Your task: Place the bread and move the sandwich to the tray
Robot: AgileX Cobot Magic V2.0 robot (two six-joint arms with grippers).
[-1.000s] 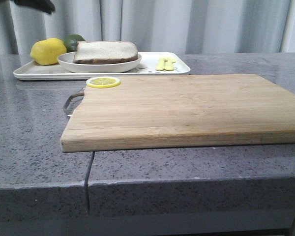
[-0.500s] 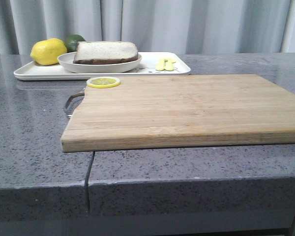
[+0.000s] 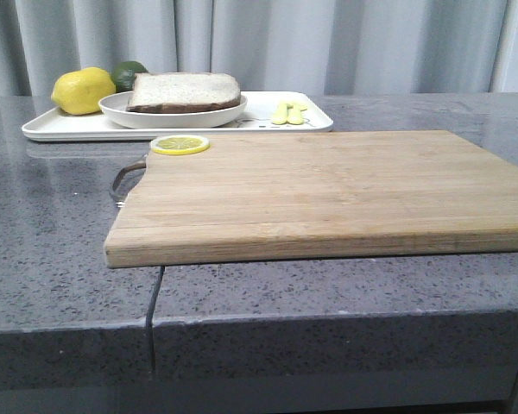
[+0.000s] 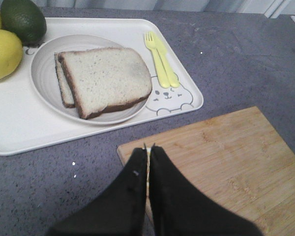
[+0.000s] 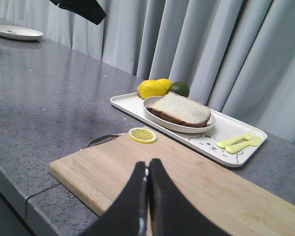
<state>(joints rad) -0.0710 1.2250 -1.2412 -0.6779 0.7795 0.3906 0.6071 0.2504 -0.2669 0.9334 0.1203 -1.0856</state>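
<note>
L gripper [image 4: 148,150]: jaws pressed together, nothing between, over board [image 4: 226,167] corner. R gripper [image 5: 147,169]: jaws pressed together too, over board. Neither arm shows in front view. Sandwich [image 4: 105,78] on plate [image 4: 42,81], plate on tray [image 4: 19,132] behind board; only two bread slices visible, filling hidden, lower slice mostly covered. Bear drawing [image 4: 169,98] partly under plate rim. Lime [image 3: 128,72] half hidden behind lemon [image 3: 82,90]. Lemon slice [image 3: 180,144] on board corner. No readable writing.

Cutting board [image 3: 328,190] bare except lemon slice [image 3: 180,144].
</note>
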